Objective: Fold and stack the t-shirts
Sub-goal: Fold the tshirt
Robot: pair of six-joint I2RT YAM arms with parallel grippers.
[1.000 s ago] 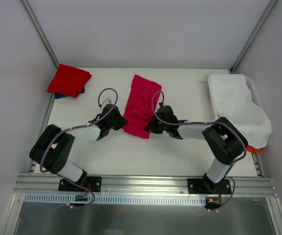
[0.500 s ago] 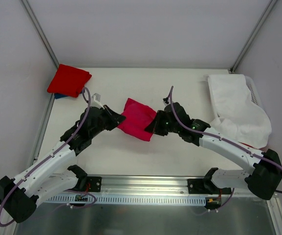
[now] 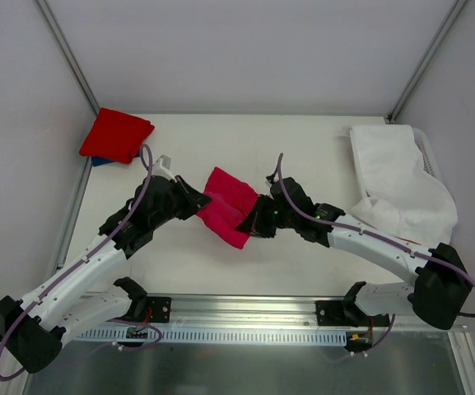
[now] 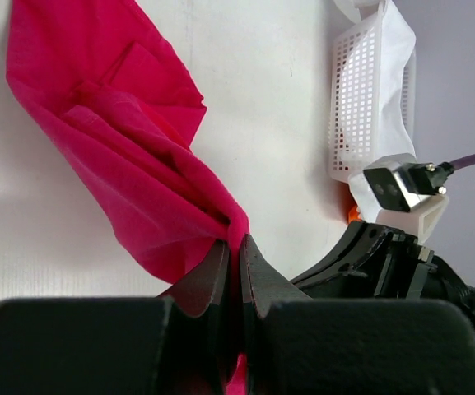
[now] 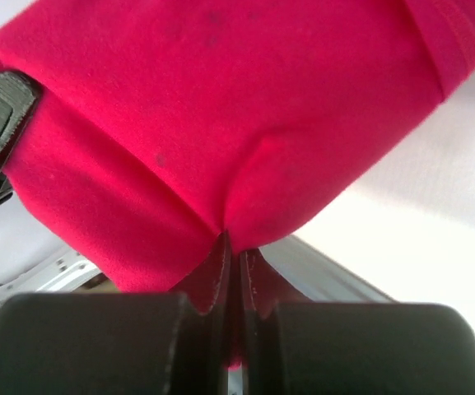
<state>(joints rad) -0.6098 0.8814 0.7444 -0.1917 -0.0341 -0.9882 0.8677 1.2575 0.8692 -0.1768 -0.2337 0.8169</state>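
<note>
two arms, one crimson-pink t-shirt (image 3: 230,204) strung between them over the middle of the table (image 3: 319,148).
my left gripper (image 3: 197,200) is pinched tight on the shirt's left edge and my right gripper (image 3: 258,220) is pinched tight on its right edge, with the cloth bunched and sagging. i cannot tell if its low corner touches the table. the red t-shirt (image 3: 115,134) lies folded at the far left corner on the blue t-shirt (image 3: 97,161), which barely shows. a white cloth (image 3: 393,177) drapes the white mesh basket (image 4: 360,107) at the right edge.
</note>
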